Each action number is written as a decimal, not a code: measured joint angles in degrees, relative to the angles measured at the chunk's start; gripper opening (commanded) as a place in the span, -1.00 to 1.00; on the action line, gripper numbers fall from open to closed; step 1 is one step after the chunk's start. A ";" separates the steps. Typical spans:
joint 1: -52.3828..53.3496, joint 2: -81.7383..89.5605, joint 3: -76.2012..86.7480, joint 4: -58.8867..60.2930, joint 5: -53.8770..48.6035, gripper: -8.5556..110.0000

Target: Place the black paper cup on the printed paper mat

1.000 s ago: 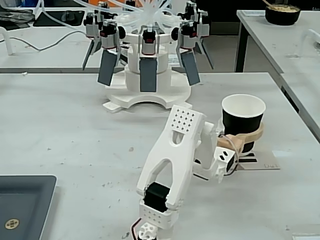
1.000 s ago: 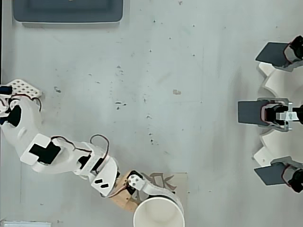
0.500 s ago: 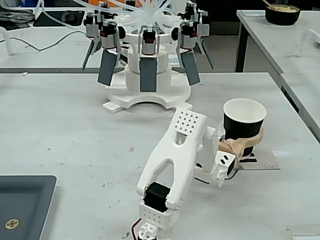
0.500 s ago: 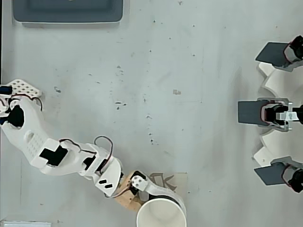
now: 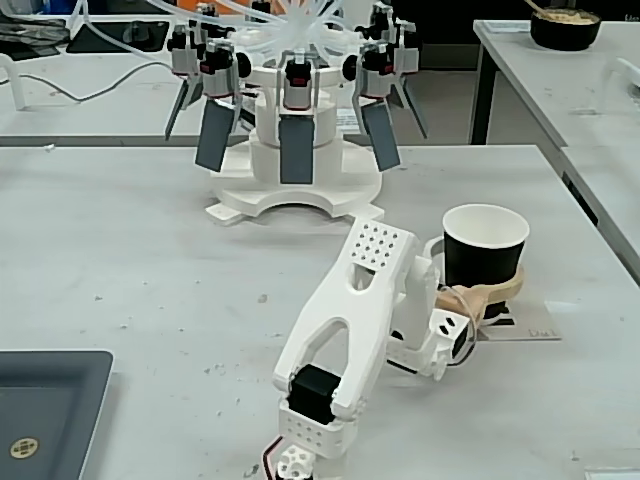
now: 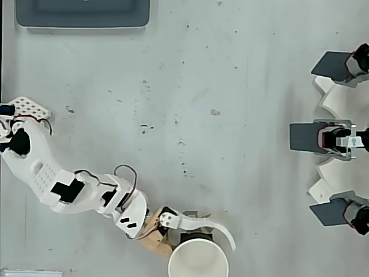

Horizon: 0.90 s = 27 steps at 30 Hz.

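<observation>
Gripper (image 6: pixel 204 235) newly spread open beside the black paper cup (image 5: pixel 484 252), now standing (apparently released) on the printed paper mat (image 5: pixel 528 326).

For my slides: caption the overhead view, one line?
Gripper open beside the black paper cup standing on the printed paper mat.

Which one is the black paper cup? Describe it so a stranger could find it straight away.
Follow the white robot arm across the grey table to its gripper. The black paper cup stands upright there on the printed paper mat, with the gripper's fingers around its lower part. Its white inside and rim set it apart from the dark bowl on the far table.
</observation>
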<state>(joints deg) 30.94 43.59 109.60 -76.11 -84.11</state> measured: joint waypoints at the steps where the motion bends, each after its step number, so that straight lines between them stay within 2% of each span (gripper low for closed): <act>1: 0.18 0.09 0.62 0.79 0.00 -0.25; 10: 4.04 6.24 2.99 7.12 -0.09 -0.06; 15: 5.62 13.01 9.93 10.02 -0.09 0.02; 23: 6.24 26.19 20.57 13.10 -0.09 -0.01; 27: 6.24 31.29 25.75 13.10 -0.09 -0.09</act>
<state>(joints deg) 37.18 74.88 135.35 -63.02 -84.20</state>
